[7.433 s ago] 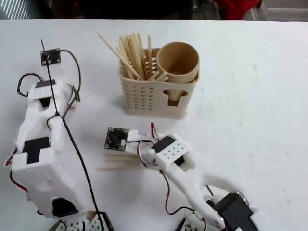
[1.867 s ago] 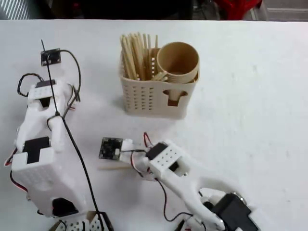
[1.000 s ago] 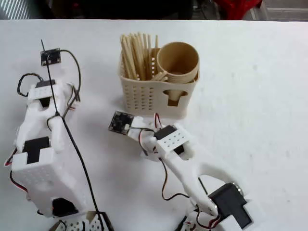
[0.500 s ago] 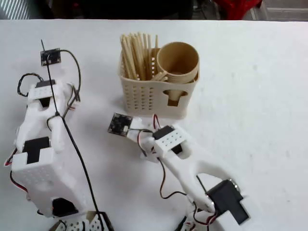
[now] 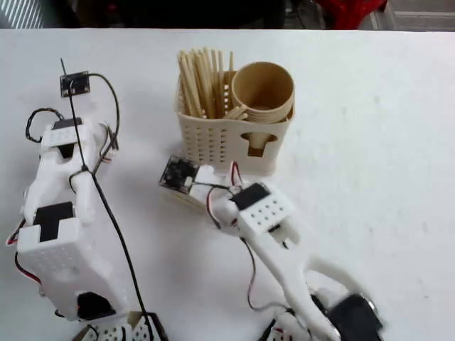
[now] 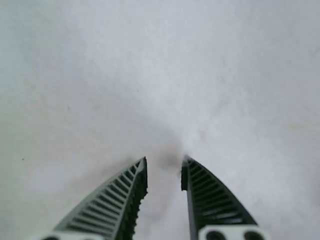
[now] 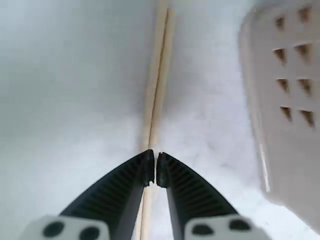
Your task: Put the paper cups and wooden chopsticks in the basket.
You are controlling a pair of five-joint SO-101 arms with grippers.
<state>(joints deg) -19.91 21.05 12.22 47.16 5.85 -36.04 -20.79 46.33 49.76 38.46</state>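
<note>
Places the step in hand at bringing the loose chopsticks [image 7: 159, 75] to the basket [image 5: 229, 145]. Finds the right tool [image 7: 152, 169] pinched together on that pair partway along, its length running both ahead of and back beneath the fingers, alongside the basket wall, near it but apart. Finds the left tool [image 6: 164, 161] with jaws a little apart over bare bench [image 6: 210, 65], holding nothing, well away from the work. Records bundled chopsticks [image 5: 201, 78] standing in one compartment of the basket and stacked paper cups [image 5: 263, 89] in the other (both well seated, by the look of it). Judges the task near its end.

Judges the next move to call for raising the pair above the rim, tipping it toward upright and releasing over the chopstick compartment, not over the cups. Flags a risk of thin sticks pivoting or slipping in so narrow a grip.

Cannot confirm the grip from the high view, hidden there beneath the right arm [image 5: 266, 213] and its camera board [image 5: 178, 174]. Cannot settle the count of sticks truly between the jaws, one or both. Cannot tell lifted from resting on the bench.
</note>
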